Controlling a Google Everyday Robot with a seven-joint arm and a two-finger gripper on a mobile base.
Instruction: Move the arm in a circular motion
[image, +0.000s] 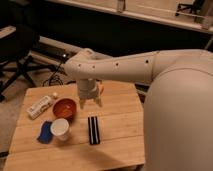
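**Arm Poised Over Table for Circular Sweep**

The arm (125, 67) reaches from the frame's right toward centre. It is held above the wooden table (120, 142), apparently so a loop would brush nothing. At its tip, centre-left, the gripper (89, 102) points down, jaws parted and empty, just right of a red bowl (65, 107), with a white cup (60, 129) lower left.

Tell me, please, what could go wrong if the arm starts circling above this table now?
The gripper hangs high beside the red bowl; a wide, low circle of the arm could knock it.
The white cup stands upright just in front of the bowl and looks light, so a pushed bowl might tip it.
The black block lies on the table just in front of the gripper; a low sweep may drag it.
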